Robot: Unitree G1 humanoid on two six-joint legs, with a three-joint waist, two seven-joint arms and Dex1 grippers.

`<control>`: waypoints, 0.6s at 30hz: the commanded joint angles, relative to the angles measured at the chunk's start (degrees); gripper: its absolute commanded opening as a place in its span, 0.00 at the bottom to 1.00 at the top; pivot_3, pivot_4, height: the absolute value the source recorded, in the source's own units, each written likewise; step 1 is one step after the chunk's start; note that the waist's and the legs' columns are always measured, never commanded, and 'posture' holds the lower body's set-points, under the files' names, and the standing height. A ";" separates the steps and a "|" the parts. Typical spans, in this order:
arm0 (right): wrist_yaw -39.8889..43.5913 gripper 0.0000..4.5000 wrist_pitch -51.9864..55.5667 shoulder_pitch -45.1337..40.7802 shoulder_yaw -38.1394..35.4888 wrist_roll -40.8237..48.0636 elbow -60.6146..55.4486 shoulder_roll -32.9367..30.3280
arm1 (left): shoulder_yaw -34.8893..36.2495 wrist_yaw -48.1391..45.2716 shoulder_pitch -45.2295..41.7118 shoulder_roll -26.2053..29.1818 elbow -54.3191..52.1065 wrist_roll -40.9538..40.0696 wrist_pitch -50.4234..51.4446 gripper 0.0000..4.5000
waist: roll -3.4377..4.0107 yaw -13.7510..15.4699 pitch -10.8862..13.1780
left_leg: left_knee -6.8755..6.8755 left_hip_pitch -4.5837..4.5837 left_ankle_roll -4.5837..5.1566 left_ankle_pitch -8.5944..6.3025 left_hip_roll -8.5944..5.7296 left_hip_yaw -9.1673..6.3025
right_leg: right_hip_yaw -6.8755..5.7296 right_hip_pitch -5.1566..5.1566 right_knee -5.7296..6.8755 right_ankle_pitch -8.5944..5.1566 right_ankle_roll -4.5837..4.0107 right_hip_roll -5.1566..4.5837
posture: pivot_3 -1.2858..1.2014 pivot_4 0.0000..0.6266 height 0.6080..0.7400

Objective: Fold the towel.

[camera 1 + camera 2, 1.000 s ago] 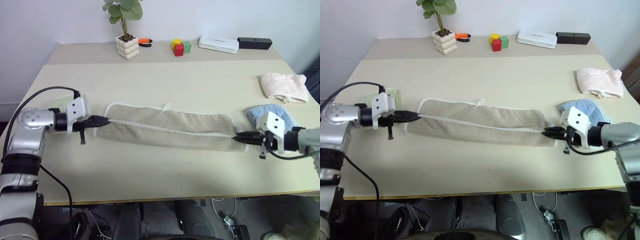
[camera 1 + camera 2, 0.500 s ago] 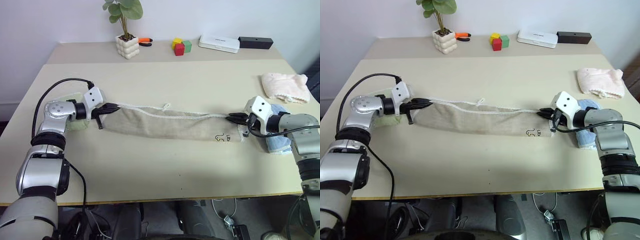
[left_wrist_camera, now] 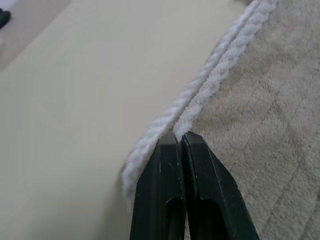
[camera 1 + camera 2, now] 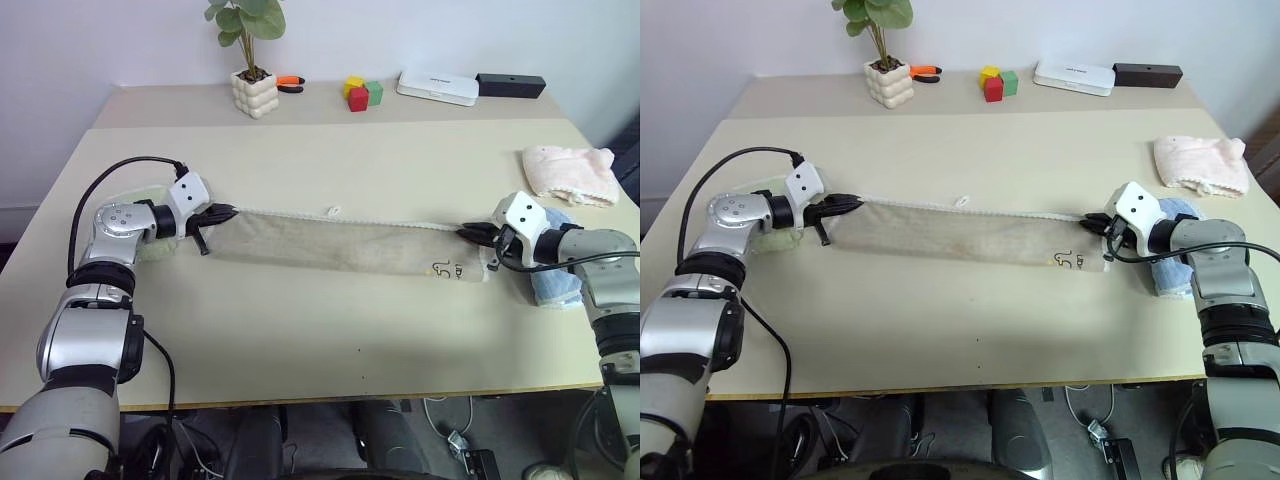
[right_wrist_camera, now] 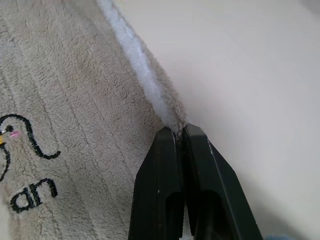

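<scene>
The towel (image 5: 65, 100) bears embroidered letters "an".

Beige-tan towel (image 4: 340, 245) with white corded edging and small black stitched marks near one end. Pale cream counter (image 4: 330, 330). Black fingers (image 3: 172, 200) on white-cased wrists. Pink cloth (image 4: 567, 172), light blue cloth (image 4: 556, 285), pale green cloth (image 4: 765, 240). Red, yellow and green blocks (image 4: 362, 93).

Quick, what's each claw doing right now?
Left claw: shut on the towel, pinching its white corded edge.
Right claw: shut on the towel's other end.
</scene>
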 commanded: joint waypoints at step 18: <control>-4.89 0.99 -2.68 -0.97 -0.61 -3.24 0.85 1.70 | 2.39 7.03 -2.81 -1.07 1.82 1.38 3.38 1.00 | 0.00 -0.05 0.00 | -0.01 0.01 0.00 0.00 -0.01 0.00 | 0.00 0.00 0.00 0.00 0.00 0.00 | 0.52 0.24 1.00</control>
